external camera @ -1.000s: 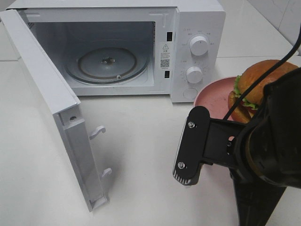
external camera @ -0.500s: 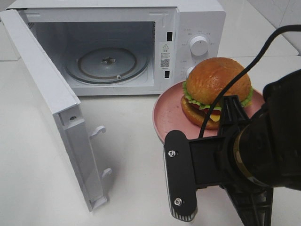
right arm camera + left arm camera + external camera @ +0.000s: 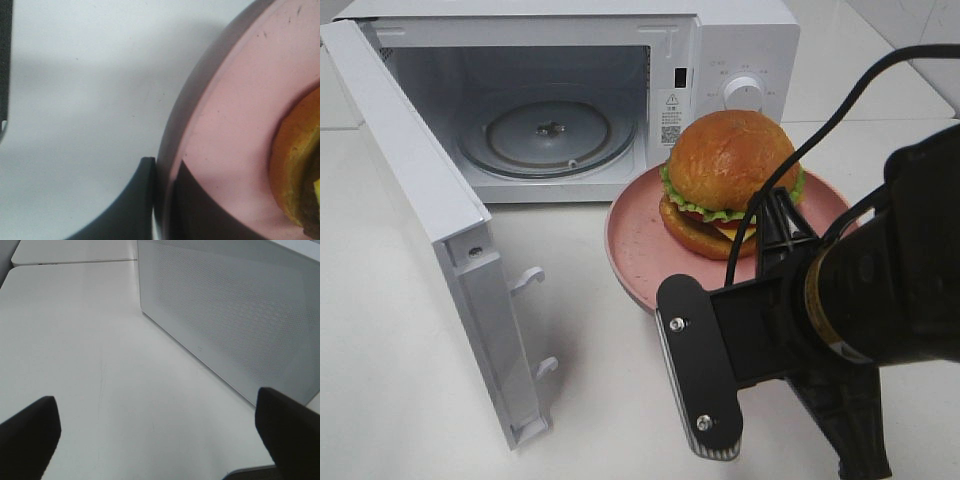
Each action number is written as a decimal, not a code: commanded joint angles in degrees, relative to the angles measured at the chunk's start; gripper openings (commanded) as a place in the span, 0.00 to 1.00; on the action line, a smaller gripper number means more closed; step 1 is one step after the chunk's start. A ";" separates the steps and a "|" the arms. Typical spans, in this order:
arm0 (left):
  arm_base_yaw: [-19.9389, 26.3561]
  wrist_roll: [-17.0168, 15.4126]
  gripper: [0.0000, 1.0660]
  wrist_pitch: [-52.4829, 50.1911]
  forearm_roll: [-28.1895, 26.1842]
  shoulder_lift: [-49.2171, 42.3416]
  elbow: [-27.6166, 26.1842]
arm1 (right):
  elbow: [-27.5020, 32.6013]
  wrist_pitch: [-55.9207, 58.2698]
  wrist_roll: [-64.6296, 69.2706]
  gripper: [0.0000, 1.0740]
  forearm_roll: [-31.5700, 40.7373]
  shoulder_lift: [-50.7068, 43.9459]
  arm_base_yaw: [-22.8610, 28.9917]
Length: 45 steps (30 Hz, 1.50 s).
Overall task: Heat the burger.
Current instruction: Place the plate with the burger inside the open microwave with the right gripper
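Right tool [image 3: 164, 162]: pressed together, pinching pink plate [image 3: 638, 240] rim; burger [image 3: 730, 165] sitting just beyond its tips. Left tool [image 3: 157, 432]: standing spread wide, microwave [image 3: 240, 315] lying ahead.

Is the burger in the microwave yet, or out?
Out. The burger sits on the pink plate outside the microwave, in front of its control panel; the glass turntable inside holds nothing.

The burger [image 3: 730, 170] sits upright on a pink plate [image 3: 638, 238], right of the open microwave [image 3: 750, 40] cavity and just near of its dials. It has a glossy brown bun, frilly green lettuce, a dark patty and a yellow cheese edge.
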 commanded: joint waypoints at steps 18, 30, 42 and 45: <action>0.06 -0.46 0.92 -0.29 -0.29 -0.92 0.00 | -0.11 -12.78 -49.56 0.00 13.12 -0.57 -18.16; 0.06 -0.46 0.92 -0.29 -0.29 -0.92 0.00 | -1.03 -14.32 -71.05 0.00 26.99 -0.57 -26.70; 0.06 -0.46 0.92 -0.29 -0.29 -0.92 0.00 | -2.23 -17.30 -71.28 0.00 26.81 -0.57 -25.61; 0.06 -0.46 0.92 -0.29 -0.29 -0.92 0.00 | -2.23 -18.96 -71.33 0.00 26.81 -0.57 -25.21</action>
